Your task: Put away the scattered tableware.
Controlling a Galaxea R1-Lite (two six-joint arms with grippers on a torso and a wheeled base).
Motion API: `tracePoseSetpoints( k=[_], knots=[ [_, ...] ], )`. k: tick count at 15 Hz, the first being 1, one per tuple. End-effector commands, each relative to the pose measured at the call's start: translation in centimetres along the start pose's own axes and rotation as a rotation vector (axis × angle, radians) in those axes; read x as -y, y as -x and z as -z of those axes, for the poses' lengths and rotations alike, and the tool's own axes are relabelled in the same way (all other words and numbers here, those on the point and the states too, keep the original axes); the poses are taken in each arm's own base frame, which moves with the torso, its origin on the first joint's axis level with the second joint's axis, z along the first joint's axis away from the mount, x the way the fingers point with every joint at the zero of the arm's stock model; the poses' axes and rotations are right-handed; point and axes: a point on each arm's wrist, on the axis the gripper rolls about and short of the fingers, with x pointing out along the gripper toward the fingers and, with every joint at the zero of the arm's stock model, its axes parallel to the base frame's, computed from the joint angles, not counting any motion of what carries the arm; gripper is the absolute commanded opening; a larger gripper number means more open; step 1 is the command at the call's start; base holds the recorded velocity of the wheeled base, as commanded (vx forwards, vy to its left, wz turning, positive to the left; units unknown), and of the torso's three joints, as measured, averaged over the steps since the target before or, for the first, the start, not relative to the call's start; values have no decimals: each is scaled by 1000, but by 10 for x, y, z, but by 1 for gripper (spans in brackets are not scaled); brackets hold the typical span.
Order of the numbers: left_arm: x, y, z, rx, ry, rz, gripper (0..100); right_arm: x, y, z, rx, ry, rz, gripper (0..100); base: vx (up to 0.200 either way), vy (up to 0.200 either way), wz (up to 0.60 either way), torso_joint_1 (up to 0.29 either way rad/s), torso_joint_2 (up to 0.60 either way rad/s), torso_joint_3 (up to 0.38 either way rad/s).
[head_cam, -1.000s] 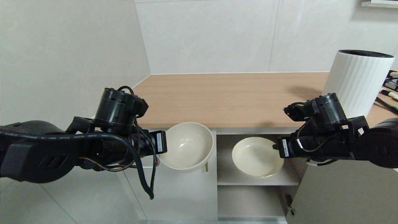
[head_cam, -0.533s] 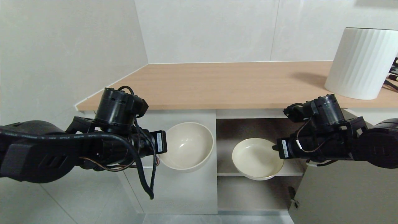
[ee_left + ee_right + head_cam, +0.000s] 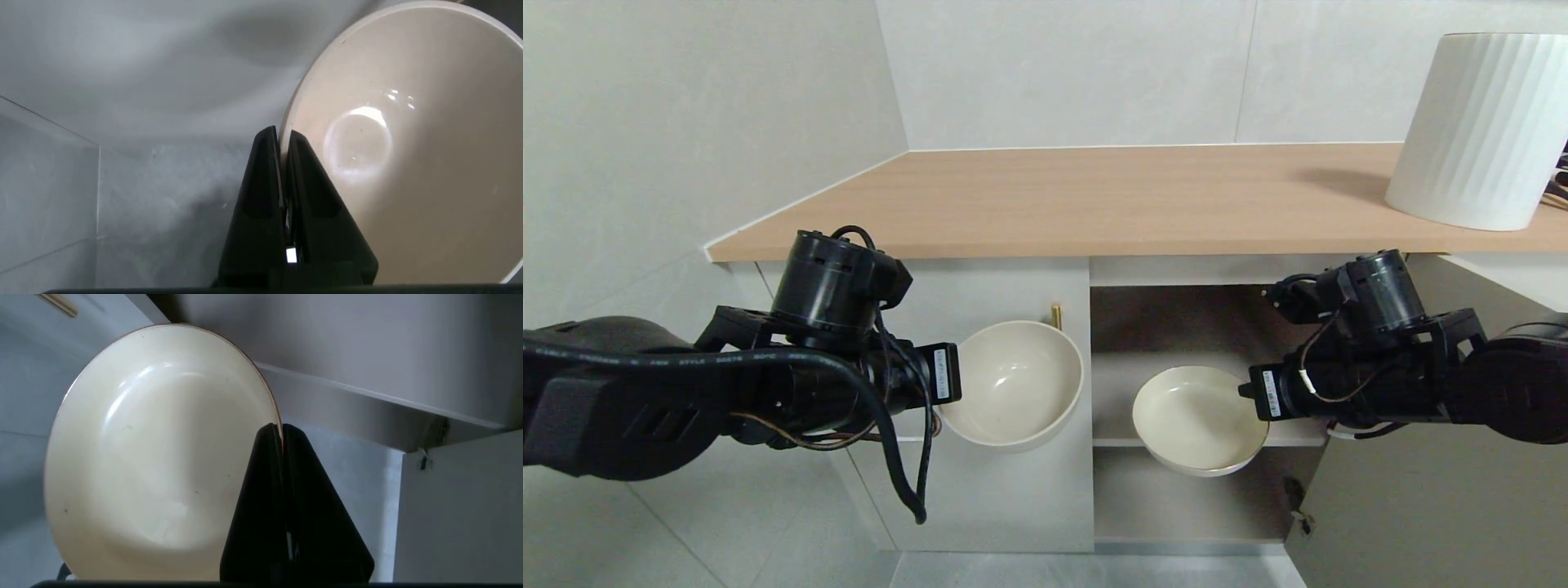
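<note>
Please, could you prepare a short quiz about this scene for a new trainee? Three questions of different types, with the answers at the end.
1. True or false: the left gripper is shut on the rim of the deep bowl.
2. What stands on the wooden counter?
A. a white ribbed container
B. a kettle
C. a stack of cups
3. Fill in: the shallow plate, held before the open cabinet, is gripped by the ____ gripper.

Key: 1 true; 2 A; 3 right, the right gripper pinches the plate's rim.
</note>
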Motion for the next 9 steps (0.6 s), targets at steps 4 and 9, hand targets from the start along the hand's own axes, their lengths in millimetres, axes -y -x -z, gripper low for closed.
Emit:
tracePoseSetpoints(
  k=[4,9],
  knots=[
    [0,0,0,-1,0,-1,0,1,-27,9,-68,1,14,0,0,0,0,0,0,0],
    [0,-3,2,-10,-1,-3,0,8,-94,32,-102,-16,31,0,0,0,0,0,0,0]
  ],
)
